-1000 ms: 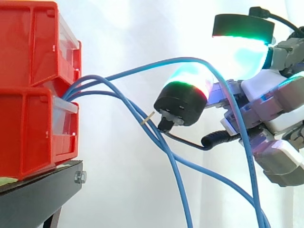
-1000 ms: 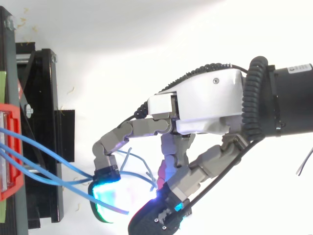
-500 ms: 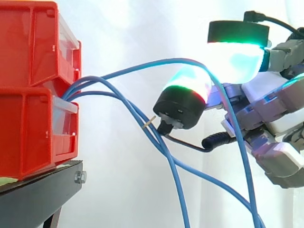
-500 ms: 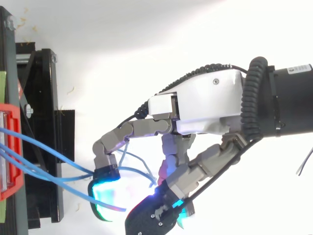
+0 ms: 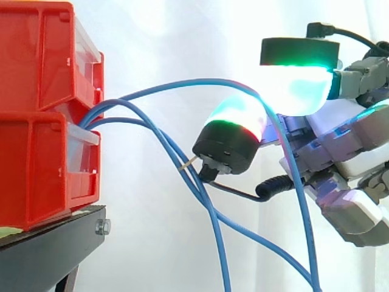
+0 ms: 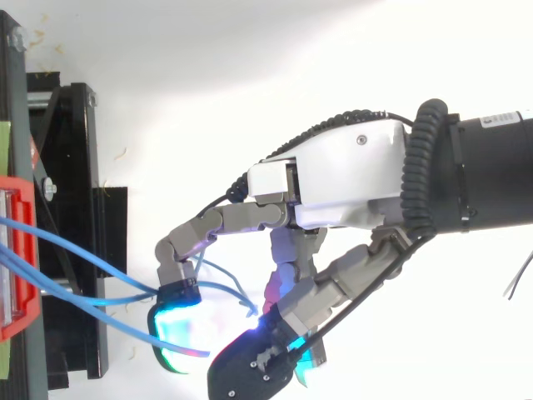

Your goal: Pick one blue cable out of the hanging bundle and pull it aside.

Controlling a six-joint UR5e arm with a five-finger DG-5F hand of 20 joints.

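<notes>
At left in the side view, we note two red bins stacked on a black stand, with a white curtain behind. Thin blue cables come out of the gap between the upper and lower bin.

One blue cable leaves that gap and rises in a long arc to the right, above the others. It passes between two glowing fingertips and then drops steeply to the lower edge of the view.

The rest of the bundle sags down and to the right from the bins. Its strands cross one another below the lower fingertip and run off the bottom.

From the top view, the hand reaches in from the right, fingers curled toward the bins. Two pads sit close together at the lower middle, glowing cyan and green. We read the hand as closed narrowly on the raised cable, which runs in between those pads. How firmly the pads press on it we cannot tell.

The hand is well clear of the bins and the stand.
</notes>
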